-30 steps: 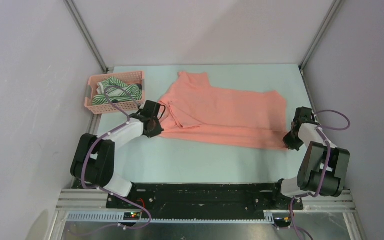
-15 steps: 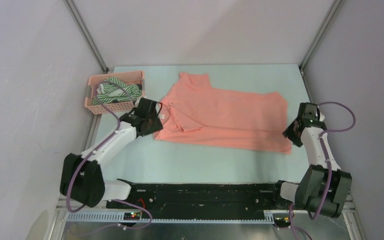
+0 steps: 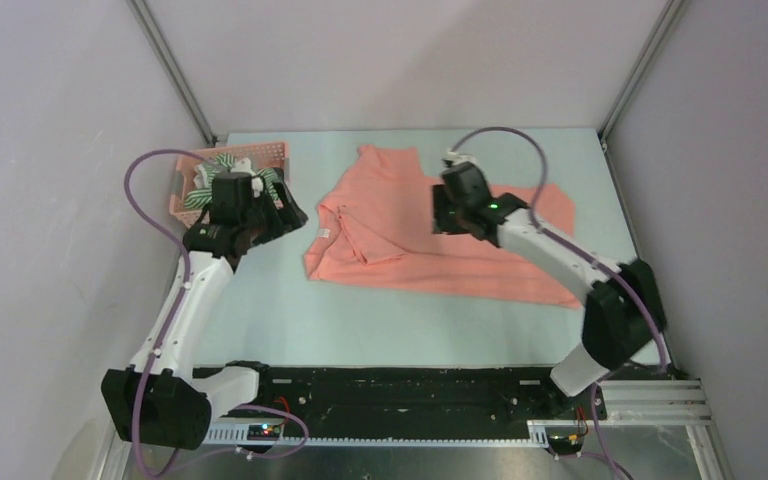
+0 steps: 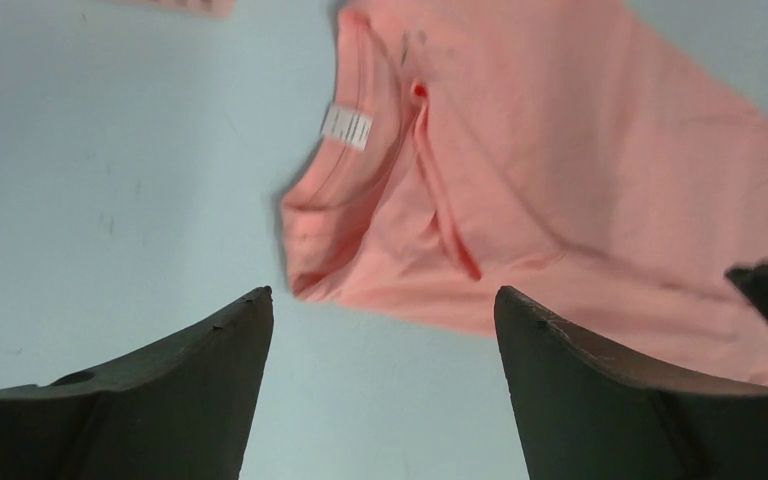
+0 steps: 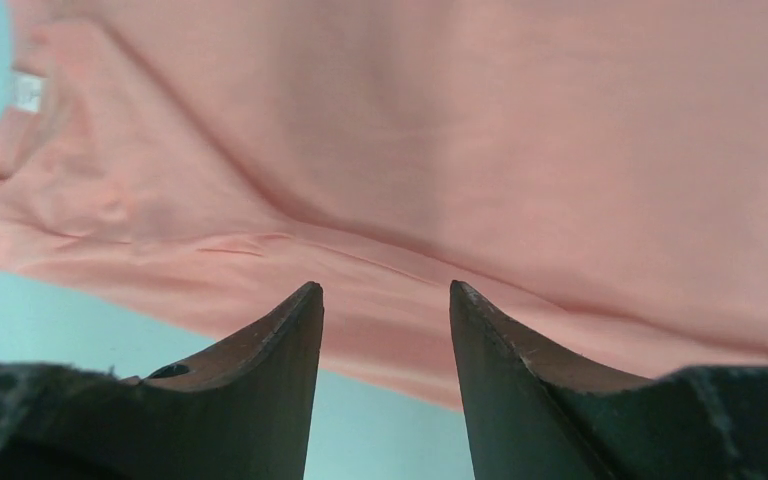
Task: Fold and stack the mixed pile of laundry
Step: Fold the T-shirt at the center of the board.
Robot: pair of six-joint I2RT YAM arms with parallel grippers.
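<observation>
Finding: left gripper (image 4: 382,300) wide and empty, beside the collar of the salmon-pink shirt (image 3: 390,225); right gripper (image 5: 384,290) narrowly parted and empty, over its middle. Risk: a mid-panel pinch, possibly through doubled cloth, bunches it.

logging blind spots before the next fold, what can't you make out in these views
- Top view: left gripper and its arm cover most of the basket; only some striped garment shows.
- Top view: right gripper hides the salmon-pink shirt beneath it.
- Right wrist view: frame edges cut off the shirt's top and right.
</observation>
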